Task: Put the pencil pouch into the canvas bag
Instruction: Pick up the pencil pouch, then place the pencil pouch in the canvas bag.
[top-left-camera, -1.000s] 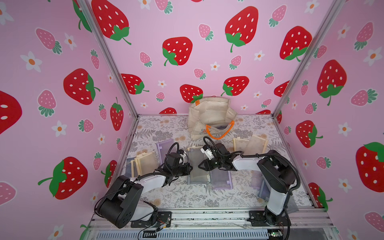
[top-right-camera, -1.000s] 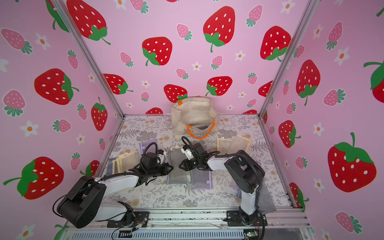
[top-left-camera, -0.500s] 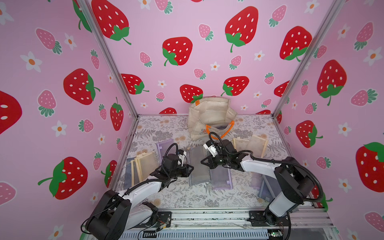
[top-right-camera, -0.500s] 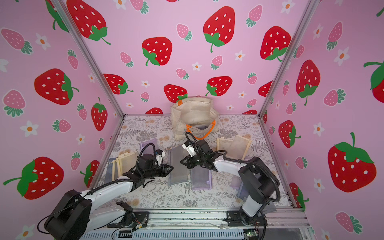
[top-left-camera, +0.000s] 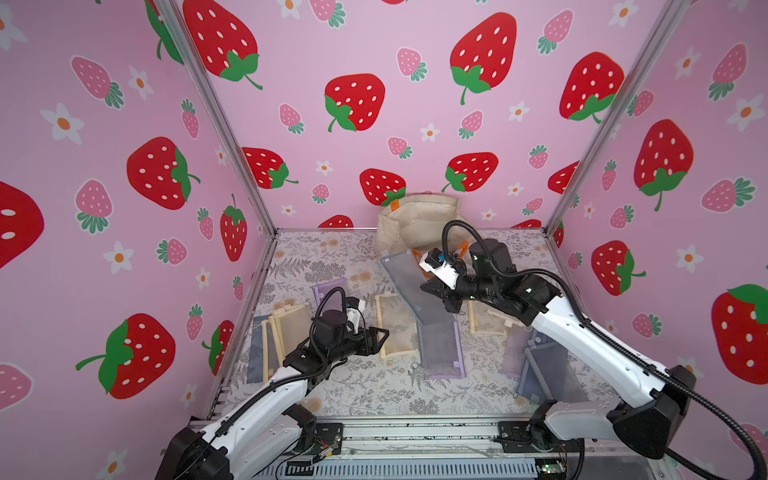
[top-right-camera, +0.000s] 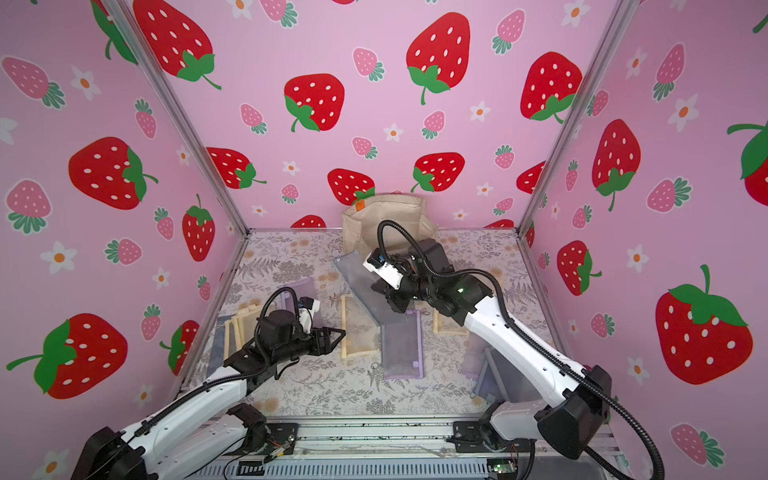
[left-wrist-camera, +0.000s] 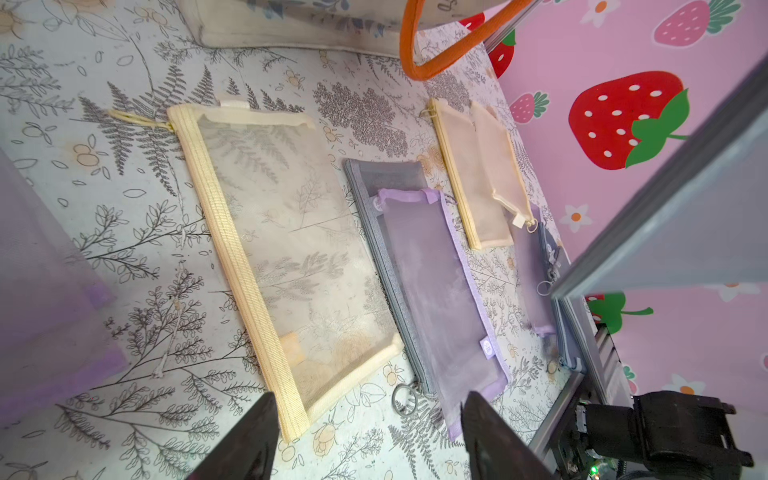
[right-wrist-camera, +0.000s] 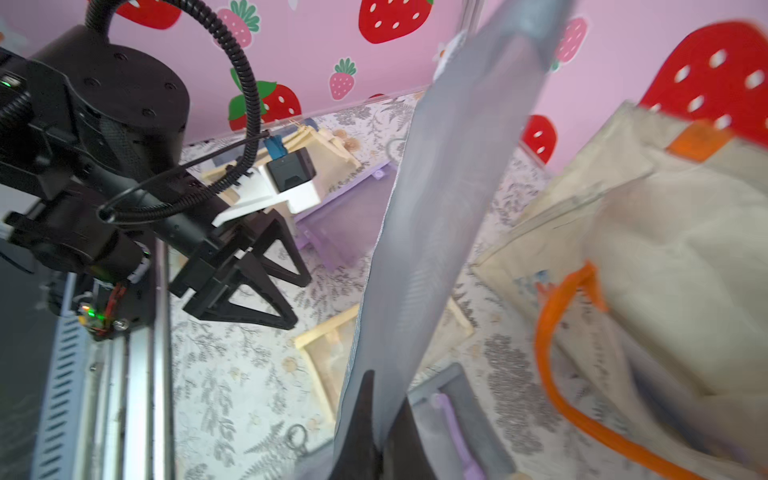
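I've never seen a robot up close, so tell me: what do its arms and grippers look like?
The left arm and right arm have white shells with black joints; a ribbed black cable hose loops along each. A small white camera block with a blue plug sits on each wrist. The left gripper and right gripper have black, open-frame triangular fingers.

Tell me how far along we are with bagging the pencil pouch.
Done: the grey mesh pencil pouch is off the table, pinched in the shut right fingers. In hand: its raised end is near the canvas bag; the left fingers are open and empty. Left: the pouch is not inside yet, so insertion and release remain.
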